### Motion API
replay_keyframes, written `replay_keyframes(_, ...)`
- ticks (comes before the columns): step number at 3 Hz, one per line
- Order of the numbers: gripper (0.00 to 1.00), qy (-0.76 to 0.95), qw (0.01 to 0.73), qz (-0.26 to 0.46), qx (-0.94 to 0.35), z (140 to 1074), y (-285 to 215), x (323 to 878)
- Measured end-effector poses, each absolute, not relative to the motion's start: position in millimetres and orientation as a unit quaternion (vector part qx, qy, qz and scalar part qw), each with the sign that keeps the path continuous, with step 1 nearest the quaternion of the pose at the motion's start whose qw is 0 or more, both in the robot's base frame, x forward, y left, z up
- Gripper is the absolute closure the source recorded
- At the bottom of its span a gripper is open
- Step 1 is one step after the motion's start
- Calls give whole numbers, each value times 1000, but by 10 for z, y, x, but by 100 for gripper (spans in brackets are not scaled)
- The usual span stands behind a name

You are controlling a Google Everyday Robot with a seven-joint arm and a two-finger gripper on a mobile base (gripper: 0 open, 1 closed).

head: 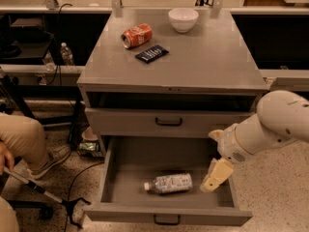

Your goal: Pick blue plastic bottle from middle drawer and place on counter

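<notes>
Bottle of clear plastic, with a pale printed label, lies on its side on the floor of the pulled-out drawer, near the drawer's front wall and about midway across, its white cap pointing left. My gripper hangs inside the same drawer at its right end, close to the right wall and just to the right of the bottle's base; a narrow gap shows between them, so I am not touching it. My gripper is parted, its tan fingers pointing down and to the left. My white arm reaches in from the right, passing in front of the cabinet's right edge. Above the open drawer sits a closed drawer with a black handle. On the counter a red soda can lies on its side toward the back left, a dark packet lies just in front of it, and a white bowl stands at the back. At the left, a person's leg in tan trousers shows beside the cabinet.
</notes>
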State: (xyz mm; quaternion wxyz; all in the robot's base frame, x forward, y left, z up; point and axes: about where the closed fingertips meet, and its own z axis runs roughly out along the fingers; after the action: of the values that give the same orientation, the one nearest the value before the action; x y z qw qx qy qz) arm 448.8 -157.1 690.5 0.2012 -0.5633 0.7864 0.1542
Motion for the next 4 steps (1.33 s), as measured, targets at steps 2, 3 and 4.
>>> replay_keyframes(2, 0, 783, 212, 172, -559, 6541, -1446, 4631)
replay_keyframes(3, 0, 781, 214, 192, -555, 6367, -1421, 4636)
replay_keyframes(4, 0, 773, 224, 217, -552, 6033, -1331, 4728)
